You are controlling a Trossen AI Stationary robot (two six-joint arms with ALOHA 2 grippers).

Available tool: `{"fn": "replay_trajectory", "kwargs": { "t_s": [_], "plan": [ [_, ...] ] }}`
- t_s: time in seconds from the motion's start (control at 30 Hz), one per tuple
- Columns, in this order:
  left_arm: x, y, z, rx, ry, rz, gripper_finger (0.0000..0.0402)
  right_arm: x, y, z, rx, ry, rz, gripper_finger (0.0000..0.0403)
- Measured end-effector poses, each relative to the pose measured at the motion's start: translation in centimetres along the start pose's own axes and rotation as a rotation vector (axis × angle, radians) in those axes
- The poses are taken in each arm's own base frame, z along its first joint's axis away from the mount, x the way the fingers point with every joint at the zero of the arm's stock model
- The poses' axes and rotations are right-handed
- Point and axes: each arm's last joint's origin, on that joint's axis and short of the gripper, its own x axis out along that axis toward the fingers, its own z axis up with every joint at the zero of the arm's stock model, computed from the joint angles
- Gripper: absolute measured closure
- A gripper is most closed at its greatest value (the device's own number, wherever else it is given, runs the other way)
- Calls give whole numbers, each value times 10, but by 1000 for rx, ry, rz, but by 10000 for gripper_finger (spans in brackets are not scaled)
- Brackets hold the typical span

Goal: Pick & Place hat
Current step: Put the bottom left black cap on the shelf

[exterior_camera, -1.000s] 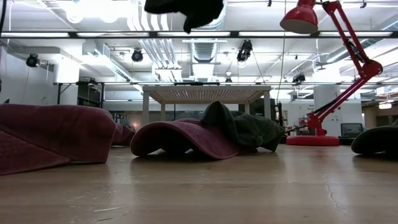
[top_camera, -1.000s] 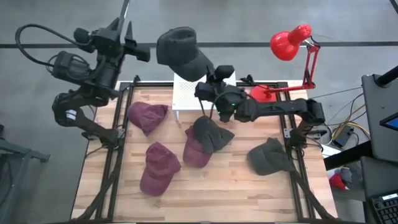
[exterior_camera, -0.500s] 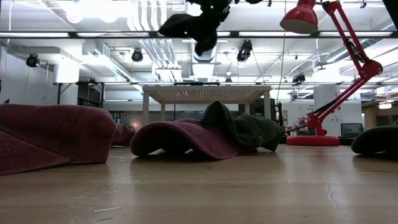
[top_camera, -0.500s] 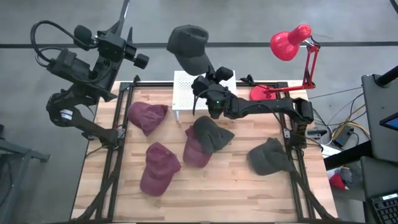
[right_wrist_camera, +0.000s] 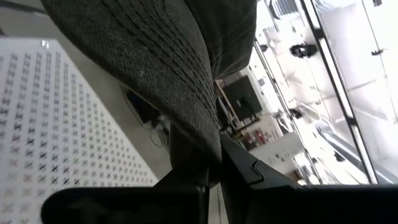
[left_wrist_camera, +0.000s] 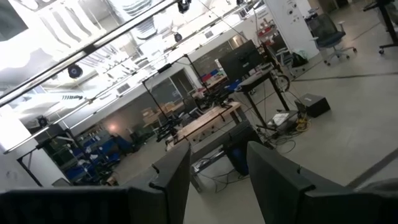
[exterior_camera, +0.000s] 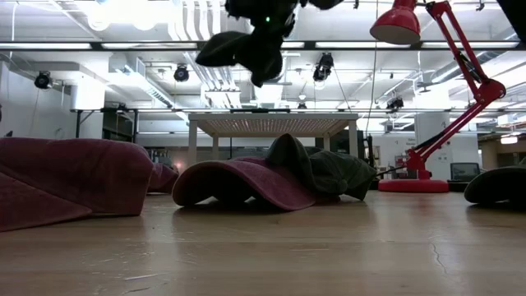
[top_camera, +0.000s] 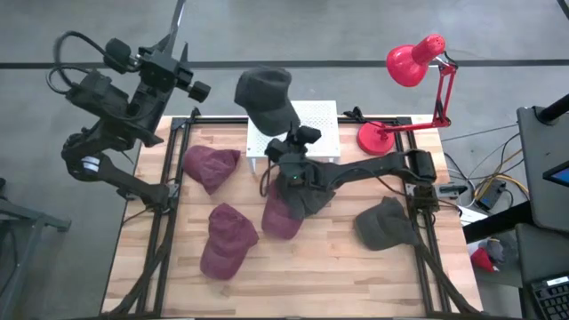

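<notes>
My two arms are dark, almost black, built from chunky jointed segments. My left arm [top_camera: 116, 102] carries a thick black cable that loops out from its upper housing, and a small white marking shows on its lower joint. My right arm [top_camera: 373, 167] is slimmer and long, with a tiny green light near its wrist. My left gripper [left_wrist_camera: 214, 177] has two flat, matte dark fingers [left_wrist_camera: 177, 177] with angular edges. My right gripper [right_wrist_camera: 214, 165] looks equally dark and angular.
</notes>
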Motion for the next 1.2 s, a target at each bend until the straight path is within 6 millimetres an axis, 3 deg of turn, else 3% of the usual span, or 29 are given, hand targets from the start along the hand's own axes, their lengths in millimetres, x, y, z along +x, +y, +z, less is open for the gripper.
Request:
{"fn": "replay_trajectory", "kwargs": {
  "t_s": [0.33, 0.93, 1.2],
  "plan": [
    [-3, -26, -23, 35, -6, -62, 239, -6, 41, -12, -83, 15, -12, 390],
    [-14, -56, -64, 51, 52, -77, 239, -14, 45, -14, -135, -1, -2, 390],
    [-15, -69, -72, 61, 59, -84, 239, -14, 43, -14, -158, -1, -2, 390]
  ]
}}
